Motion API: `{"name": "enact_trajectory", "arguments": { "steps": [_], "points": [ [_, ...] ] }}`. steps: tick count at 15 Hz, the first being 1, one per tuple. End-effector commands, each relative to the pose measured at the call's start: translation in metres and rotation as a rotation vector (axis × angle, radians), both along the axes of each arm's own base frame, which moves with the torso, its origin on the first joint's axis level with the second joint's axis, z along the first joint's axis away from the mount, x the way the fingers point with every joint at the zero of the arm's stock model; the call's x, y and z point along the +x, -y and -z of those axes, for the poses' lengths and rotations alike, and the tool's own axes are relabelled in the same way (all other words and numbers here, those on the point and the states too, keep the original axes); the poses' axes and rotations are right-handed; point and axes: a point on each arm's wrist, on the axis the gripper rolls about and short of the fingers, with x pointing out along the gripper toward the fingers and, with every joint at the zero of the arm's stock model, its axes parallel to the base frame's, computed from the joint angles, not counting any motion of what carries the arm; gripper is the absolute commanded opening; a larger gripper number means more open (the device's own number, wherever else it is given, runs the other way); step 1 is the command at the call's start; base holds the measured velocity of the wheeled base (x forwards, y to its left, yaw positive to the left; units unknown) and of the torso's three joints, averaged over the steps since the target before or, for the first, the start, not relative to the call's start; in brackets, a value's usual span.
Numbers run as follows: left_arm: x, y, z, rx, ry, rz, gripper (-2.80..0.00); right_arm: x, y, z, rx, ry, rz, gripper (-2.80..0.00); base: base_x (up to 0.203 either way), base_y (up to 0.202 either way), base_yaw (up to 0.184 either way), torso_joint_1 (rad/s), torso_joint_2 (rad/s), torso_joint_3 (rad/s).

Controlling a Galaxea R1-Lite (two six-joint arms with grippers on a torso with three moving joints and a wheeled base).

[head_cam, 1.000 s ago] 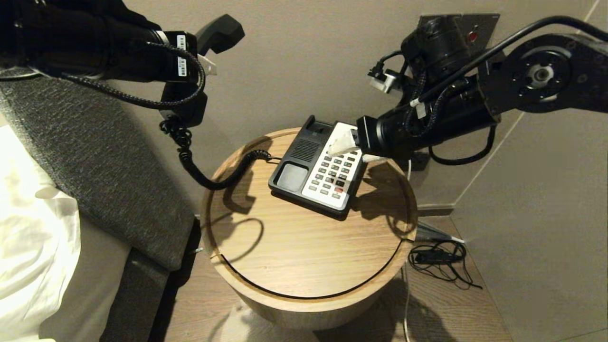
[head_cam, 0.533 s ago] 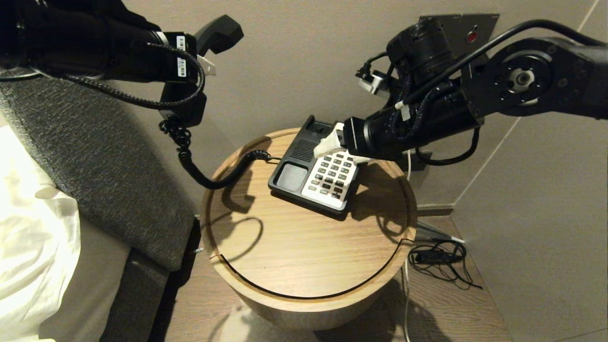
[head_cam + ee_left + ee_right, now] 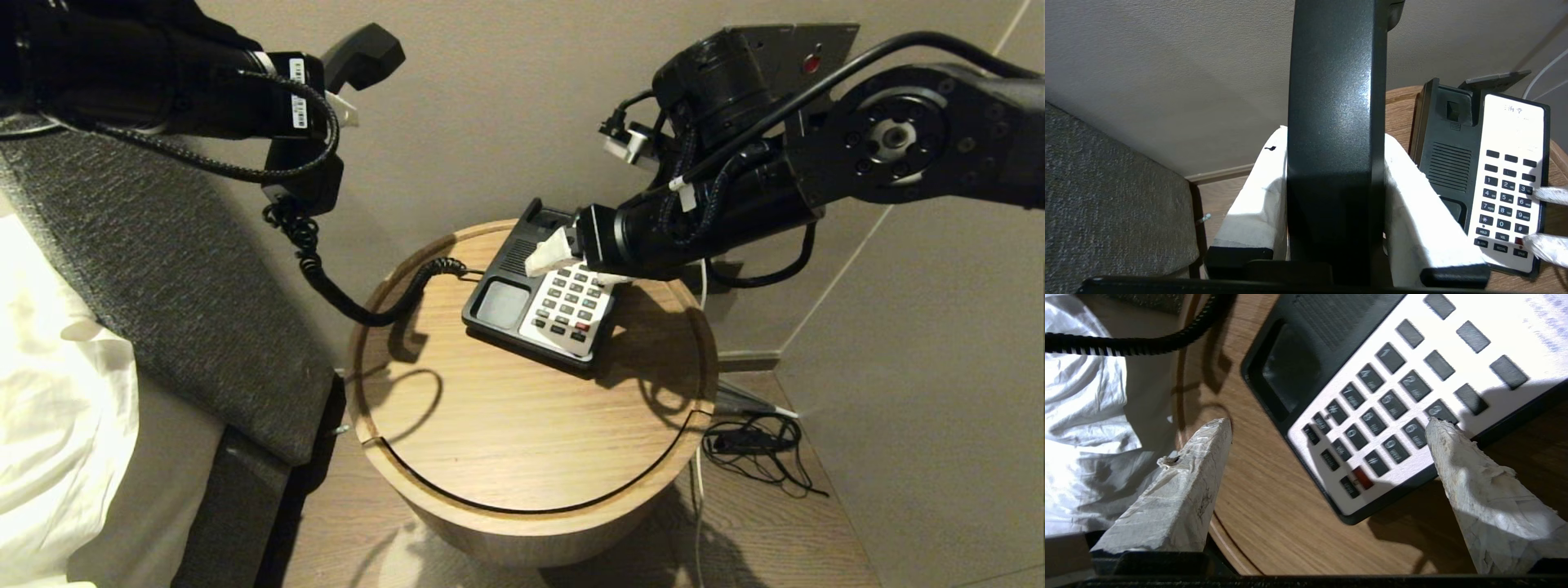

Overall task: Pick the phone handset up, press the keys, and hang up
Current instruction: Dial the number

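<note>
The black handset [image 3: 359, 57] hangs high at the upper left, clamped in my shut left gripper [image 3: 326, 90]. In the left wrist view both white pads press the handset [image 3: 1337, 102] around my left gripper [image 3: 1335, 139]. Its coiled cord [image 3: 343, 294] runs down to the phone base [image 3: 539, 302], black with a white keypad, on the round wooden table [image 3: 522, 441]. My right gripper [image 3: 571, 261] is open and empty over the keypad's far part. In the right wrist view [image 3: 1327, 421] one fingertip [image 3: 1437, 428] sits at the 3 key of the keypad [image 3: 1392, 404]; the other is over bare wood.
A grey padded bed edge [image 3: 163, 286] and white sheet [image 3: 49, 408] lie left of the table. The wall stands close behind the phone. Loose black cables [image 3: 751, 445] lie on the floor at the right. The table's front half is bare wood.
My right gripper has moved left over the phone's upper keypad. My left gripper with the handset has shifted slightly left. The phone base has stayed put.
</note>
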Motion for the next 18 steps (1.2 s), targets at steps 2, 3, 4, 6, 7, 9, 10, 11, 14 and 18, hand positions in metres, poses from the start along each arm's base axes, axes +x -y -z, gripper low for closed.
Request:
{"name": "enact_trajectory", "arguments": {
  "steps": [2, 3, 4, 6, 7, 9, 10, 11, 14, 18],
  "points": [
    [0.003, -0.001, 0.002, 0.002, -0.007, -0.009, -2.80, 0.003, -0.002, 0.005, -0.005, -0.011, -0.001, 0.00, 0.000, 0.000, 0.000, 0.000, 0.00, 0.000],
    [0.004, -0.001, 0.002, 0.003, -0.009, -0.009, -2.80, 0.004, -0.003, 0.006, -0.004, -0.008, -0.001, 0.00, 0.000, 0.000, 0.000, 0.000, 0.00, 0.000],
    [0.004, -0.001, 0.002, 0.003, -0.008, -0.009, -2.80, 0.006, -0.005, 0.008, -0.002, -0.004, -0.001, 0.00, 0.000, 0.000, 0.000, 0.000, 0.00, 0.000],
    [0.004, -0.001, 0.002, 0.003, -0.008, -0.009, -2.80, 0.007, -0.005, 0.009, -0.004, -0.006, 0.001, 0.00, 0.000, 0.000, 0.000, 0.000, 0.00, 0.000],
    [0.004, -0.001, 0.003, 0.003, -0.009, -0.009, -2.80, 0.007, -0.005, 0.010, -0.007, -0.009, 0.001, 0.00, 0.000, 0.000, 0.000, 0.000, 0.00, 0.000],
    [0.004, -0.001, 0.004, 0.004, -0.010, -0.009, -2.80, 0.007, -0.005, 0.011, -0.009, -0.010, 0.002, 0.00, 0.000, 0.000, 0.000, 0.000, 0.00, 0.000],
    [0.004, -0.001, 0.004, 0.003, -0.013, -0.009, -2.80, 0.007, -0.005, 0.011, -0.010, -0.010, 0.002, 0.00, 0.000, 0.000, 0.000, 0.000, 0.00, 0.000],
    [0.004, -0.001, 0.004, 0.004, -0.011, -0.008, -2.80, 0.006, -0.005, 0.010, -0.009, -0.008, 0.001, 0.00, 0.000, 0.000, 0.000, 0.000, 0.00, 0.000],
    [0.002, -0.003, 0.002, 0.000, -0.006, -0.011, -2.80, 0.001, -0.001, -0.002, 0.011, 0.019, 0.002, 0.00, 0.000, 0.000, 0.000, 0.000, 0.00, 0.000],
    [-0.003, -0.004, -0.001, -0.020, -0.004, -0.015, -2.80, -0.012, 0.009, -0.023, 0.035, 0.071, 0.010, 0.00, 0.000, 0.000, 0.000, 0.000, 0.00, 0.000]
  ]
}}
